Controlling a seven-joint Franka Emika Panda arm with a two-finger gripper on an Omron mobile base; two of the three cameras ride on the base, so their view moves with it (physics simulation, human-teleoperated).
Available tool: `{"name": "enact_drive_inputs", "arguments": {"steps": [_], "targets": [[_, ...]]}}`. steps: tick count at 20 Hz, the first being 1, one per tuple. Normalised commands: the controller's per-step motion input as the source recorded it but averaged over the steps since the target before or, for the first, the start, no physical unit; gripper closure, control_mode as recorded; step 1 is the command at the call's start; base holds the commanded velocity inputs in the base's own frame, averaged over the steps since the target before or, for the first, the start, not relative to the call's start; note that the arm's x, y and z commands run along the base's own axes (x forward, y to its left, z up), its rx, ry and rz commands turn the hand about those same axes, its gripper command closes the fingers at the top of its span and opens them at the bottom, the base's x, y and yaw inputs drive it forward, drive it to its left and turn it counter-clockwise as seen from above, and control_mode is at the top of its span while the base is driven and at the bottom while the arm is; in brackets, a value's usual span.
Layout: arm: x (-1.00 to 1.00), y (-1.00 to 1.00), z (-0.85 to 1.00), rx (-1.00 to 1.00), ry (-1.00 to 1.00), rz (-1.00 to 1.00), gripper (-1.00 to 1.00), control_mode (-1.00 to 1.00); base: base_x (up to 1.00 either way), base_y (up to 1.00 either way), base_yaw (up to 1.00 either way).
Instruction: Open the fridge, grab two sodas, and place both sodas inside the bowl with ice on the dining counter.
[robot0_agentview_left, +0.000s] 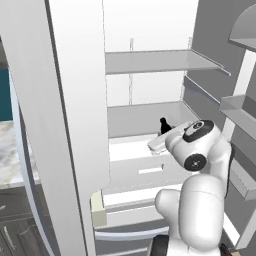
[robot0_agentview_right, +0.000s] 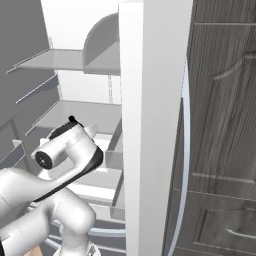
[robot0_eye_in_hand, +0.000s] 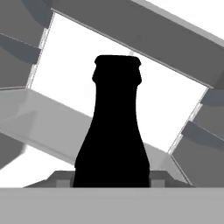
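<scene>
Soda bottle (robot0_eye_in_hand: 112, 131), the dark near-black one, is standing right in front of my hand (robot0_eye_in_hand: 112, 183) in the hand view, its neck and capped top rising straight up between my finger pads (robot0_eye_in_hand: 61, 179), which are sitting tight against its lower body on both sides. So my hand is closing around the bottle's base and gripping it, jaws narrowed onto the glass.

From the left base view, I'm reaching to the front of the fridge's shelves, whose doors are standing open. The bottle (robot0_agentview_left: 164, 126) is showing as a small black shape just beyond my wrist, over the middle shelf (robot0_agentview_left: 145, 117), near its front edge. Whether it is resting on that shelf or hanging just above it, I cannot tell. My arm (robot0_agentview_left: 197, 200) is rising from the lower right and bending forward over the white drawers (robot0_agentview_left: 135, 197) below.

In the right base view, the dark tip of the bottle (robot0_agentview_right: 73, 120) is peeking out just past my wrist, with the grey shelf (robot0_agentview_right: 80, 115) behind it. The open right fridge door (robot0_agentview_right: 152, 125) is standing tall and white through the middle of that picture, with a dark grey cabinet (robot0_agentview_right: 220, 125) to its right.

At the left edge of the left base view, a marble countertop (robot0_agentview_left: 10, 150) is showing beside the open left door (robot0_agentview_left: 55, 125).
</scene>
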Motion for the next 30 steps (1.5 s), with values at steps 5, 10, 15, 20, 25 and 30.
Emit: {"name": "enact_drive_inputs", "arguments": {"steps": [5,10,15,20,25,30], "targets": [[-0.43,0.13,0.95,-0.03,0.16,0.00,1.00,-1.00,0.00,0.00,0.00],[-0.27,-0.02,0.25,-0.02,0.04,0.02,1.00,-1.00,0.00,0.00,0.00],[-0.31,-0.14,0.00,0.00,-0.02,0.01,1.00,-1.00,0.00,0.00,0.00],[-0.22,-0.06,-0.03,0.00,-0.03,0.00,1.00,1.00,-0.21,-0.04,0.00],[0.00,0.00,0.00,0.00,0.00,0.00,1.00,1.00,-0.74,-0.12,0.00],[0.00,0.00,0.00,0.00,0.00,0.00,1.00,1.00,-0.80,0.00,0.00]]}}
